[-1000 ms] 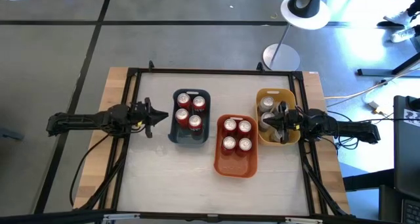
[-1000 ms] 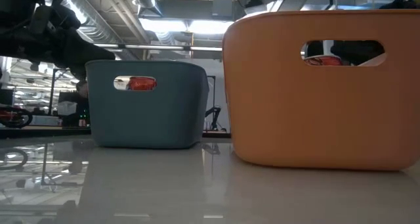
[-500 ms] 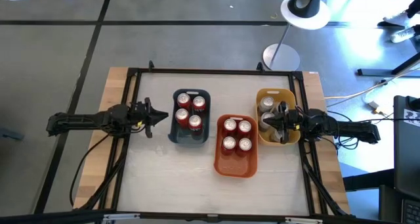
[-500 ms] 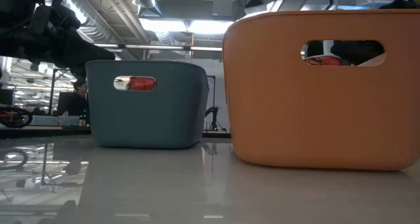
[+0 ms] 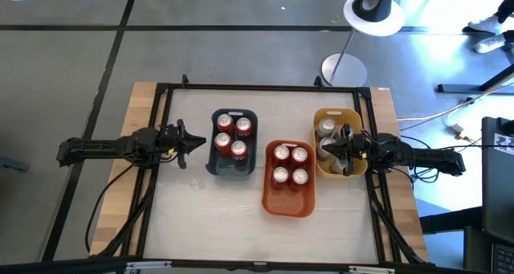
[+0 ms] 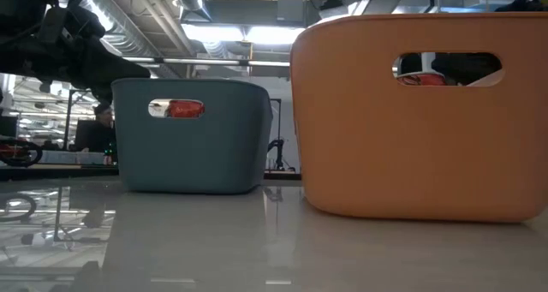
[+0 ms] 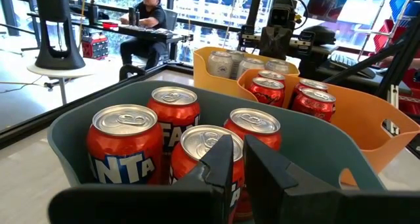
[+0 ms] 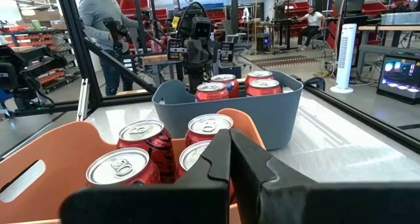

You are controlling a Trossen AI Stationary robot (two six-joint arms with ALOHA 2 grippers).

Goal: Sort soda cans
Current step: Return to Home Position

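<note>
Left gripper (image 5: 193, 143), fingers together and empty, hangs just beside the blue bin (image 5: 234, 113) of red cans (image 5: 238, 149), while my right gripper (image 5: 336, 151), likewise together, hovers over the silver cans (image 5: 325, 128) in the yellow bin (image 5: 337, 112), beyond the orange bin (image 5: 287, 206).

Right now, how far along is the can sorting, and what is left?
Sorting looks done: red cans sit in the blue bin and the orange bin, silver cans in the yellow bin; none lies loose on the table. In hand: nothing, left gripper beside the blue bin, right gripper over the yellow bin. Left: probably parking the arms.
</note>
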